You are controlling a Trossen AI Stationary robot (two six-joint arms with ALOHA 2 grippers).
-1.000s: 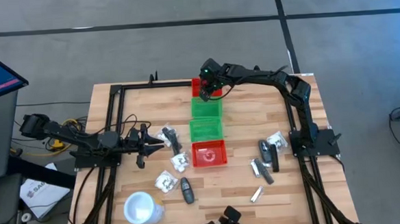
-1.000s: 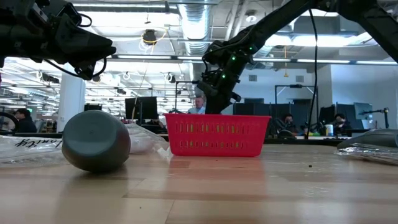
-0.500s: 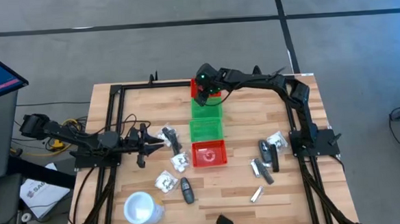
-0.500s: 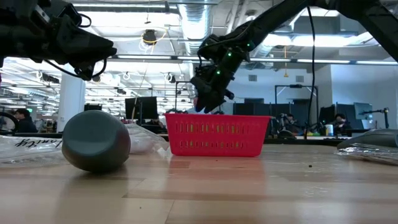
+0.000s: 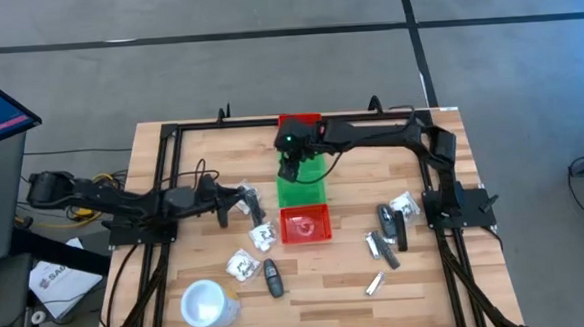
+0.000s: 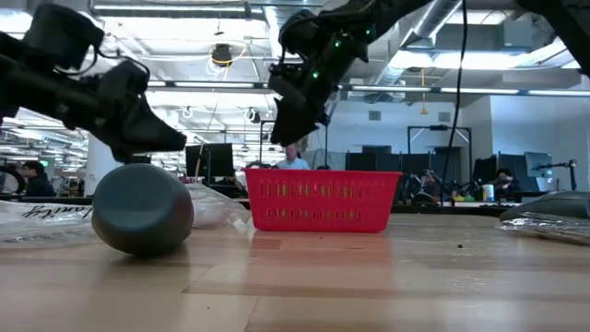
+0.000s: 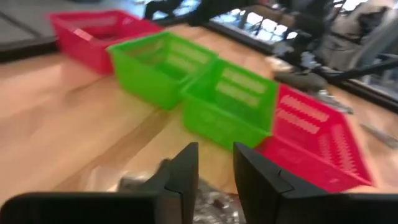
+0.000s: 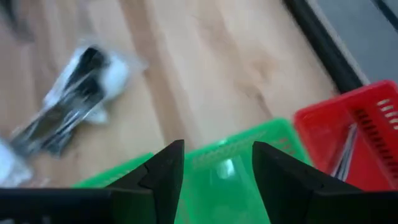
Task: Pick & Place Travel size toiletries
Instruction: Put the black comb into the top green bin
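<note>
Hovering over the green bin — right gripper, fingers parted (nothing held).
Left gripper beside a clear packet, fingers slightly apart — empty.

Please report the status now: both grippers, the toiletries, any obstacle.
Right gripper open, empty, above green bins. Left gripper over clear packets, nothing gripped. Nothing blocking.

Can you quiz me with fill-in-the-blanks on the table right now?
1. The row holds two green bins between two ____ bins.
2. The right tool hangs over a ____ bin, fingers apart, holding nothing.
3. The white cup lies on the ____ arm's side of the table.
4. The left tool is beside a clear ____.

Missing words: red; green; left; packet
</note>
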